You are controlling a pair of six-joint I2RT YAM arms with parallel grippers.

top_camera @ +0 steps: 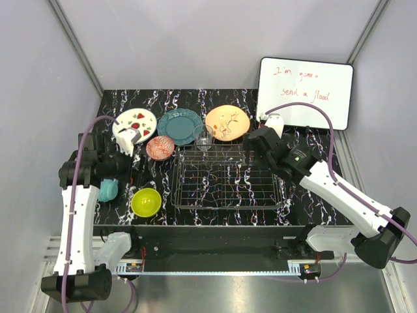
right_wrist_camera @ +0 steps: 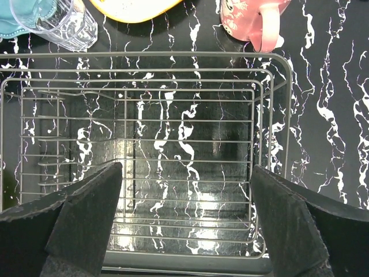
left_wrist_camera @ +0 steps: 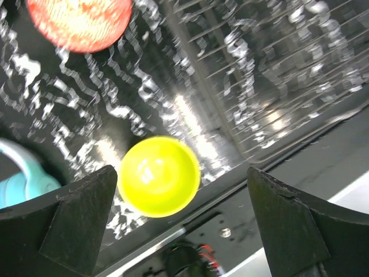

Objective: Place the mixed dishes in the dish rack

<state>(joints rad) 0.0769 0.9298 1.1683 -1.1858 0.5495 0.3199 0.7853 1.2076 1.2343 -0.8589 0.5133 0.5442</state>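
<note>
Top view: the dish rack (top_camera: pixel 228 189) sits mid-counter (top_camera: pixel 195 99) with its wires bare, nothing loaded yet. The dishes lie around it. The orange plate (top_camera: pixel 227 122) is at 12 o'clock and the clear glass (top_camera: pixel 203 137) is just beside the far rim at 11, with the teal plate (top_camera: pixel 179 126) behind the glass. The white red-speckled plate (top_camera: pixel 140 119) is farther out at 10, the small red-patterned bowl (top_camera: pixel 159 148) is just off the far-left corner, and the yellow-green bowl (top_camera: pixel 146 202) is at 8 o'clock near the front edge. A pale teal item (top_camera: pixel 107 190), kind not legible, lies at 9 o'clock of that bowl, just beside the left arm (top_camera: pixel 71 208). The right arm (top_camera: pixel 339 192) reaches to the rack's 1 o'clock corner, and a white board (top_camera: pixel 305 91) stands beyond. Left wrist view (blurred): the left pincer (left_wrist_camera: pixel 181 173) is released, fingers wide and holding nothing, with the yellow-green bowl framed between them below and no contact. The red-patterned bowl is at 11 o'clock of the frame, the rack at 1. Right wrist view: the right pincer (right_wrist_camera: pixel 185 168) is likewise released and empty, hovering over the bare rack. The pink cup (right_wrist_camera: pixel 253 23) is at 1 o'clock just past the far rim, handle toward the rack. Judgement: this is the opening step, a first pick, most likely the left pincer on the yellow-green bowl. The next move calls for descending, straddling the bowl's rim, clenching, lifting clear, then carrying toward 3 o'clock into the rack.
</note>
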